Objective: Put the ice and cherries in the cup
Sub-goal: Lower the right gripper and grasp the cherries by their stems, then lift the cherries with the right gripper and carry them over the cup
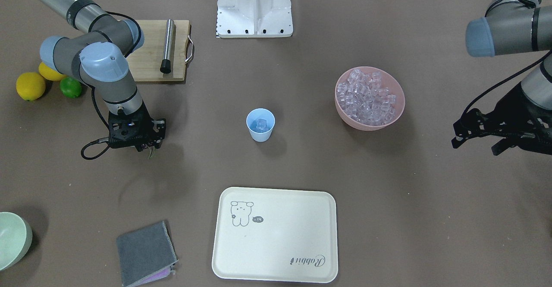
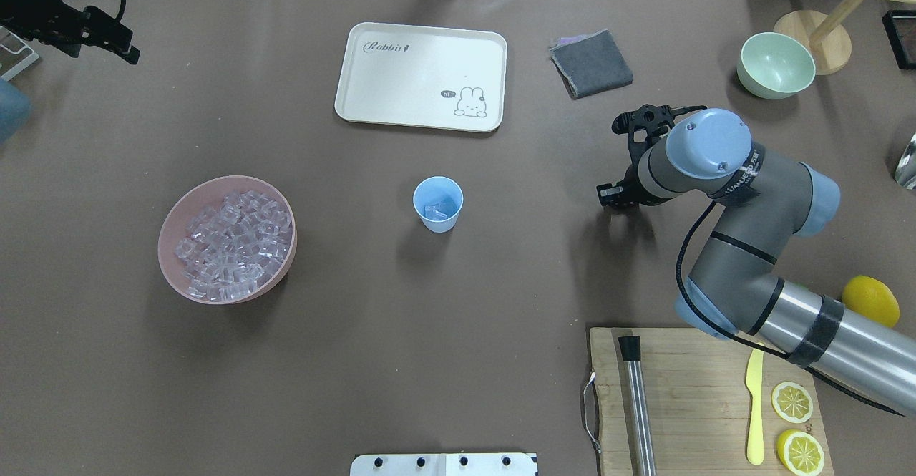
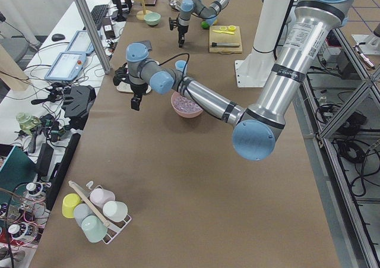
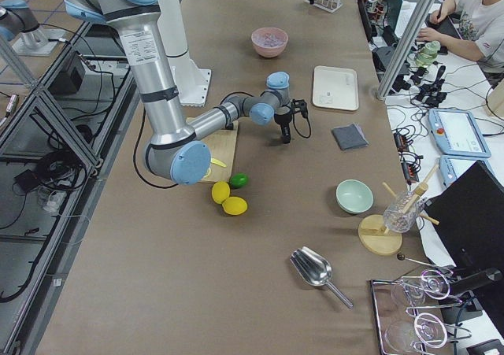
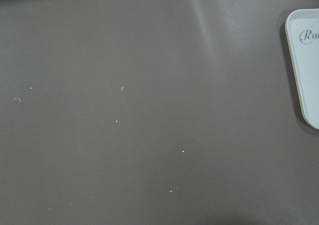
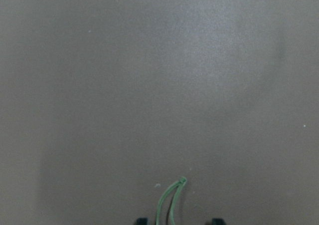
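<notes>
The right gripper [image 1: 145, 146] is closing on the cherries [image 6: 169, 205]. Only their thin green stems show, poking out between its fingertips in the wrist view, and the fruit is hidden. It hangs over bare table. In the overhead view the light-blue cup [image 2: 438, 204] stands upright with ice [image 2: 436, 211] in it, at 9 o'clock from this gripper and well apart. The left gripper [image 1: 474, 142], fingers spread and empty, is farther off, at about 10 o'clock from the cup, so the carry looks like the right arm's.
</notes>
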`<state>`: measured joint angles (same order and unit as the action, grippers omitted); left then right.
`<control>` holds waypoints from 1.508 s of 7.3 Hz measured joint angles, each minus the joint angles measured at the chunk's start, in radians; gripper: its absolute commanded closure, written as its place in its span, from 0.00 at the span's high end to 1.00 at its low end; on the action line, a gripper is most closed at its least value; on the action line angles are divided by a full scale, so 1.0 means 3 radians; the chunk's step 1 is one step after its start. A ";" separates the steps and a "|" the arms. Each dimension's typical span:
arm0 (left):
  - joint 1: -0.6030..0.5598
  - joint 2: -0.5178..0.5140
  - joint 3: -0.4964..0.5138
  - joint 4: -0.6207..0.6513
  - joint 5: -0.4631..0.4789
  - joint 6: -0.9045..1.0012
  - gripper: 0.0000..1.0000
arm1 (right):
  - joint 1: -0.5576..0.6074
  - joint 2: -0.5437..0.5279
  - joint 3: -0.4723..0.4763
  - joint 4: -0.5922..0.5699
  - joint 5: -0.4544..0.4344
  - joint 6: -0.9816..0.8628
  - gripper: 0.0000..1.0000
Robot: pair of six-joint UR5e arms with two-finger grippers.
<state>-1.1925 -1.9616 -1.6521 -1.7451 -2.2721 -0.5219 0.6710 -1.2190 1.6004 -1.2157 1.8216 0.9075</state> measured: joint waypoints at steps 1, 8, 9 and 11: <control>0.0004 -0.0001 -0.0002 -0.0001 -0.0002 -0.0002 0.98 | -0.0004 0.0002 0.0003 -0.0004 -0.0002 0.0000 0.22; 0.0013 0.0003 0.0005 -0.0006 -0.0003 -0.0009 0.98 | 0.0216 0.0367 0.0373 -0.0625 0.0276 0.0056 0.07; 0.0015 0.0004 0.0010 -0.0008 -0.0001 -0.0008 0.98 | 0.0216 0.0580 0.0395 -0.0790 0.0310 0.0159 0.06; 0.0019 -0.0002 0.0018 -0.0010 0.0001 -0.0006 0.98 | 0.0172 0.0958 0.0392 -0.0982 0.0332 0.0467 0.03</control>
<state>-1.1869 -1.9622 -1.6466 -1.7482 -2.2719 -0.5236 0.7226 -0.9317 1.7182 -1.5102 1.9213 1.0476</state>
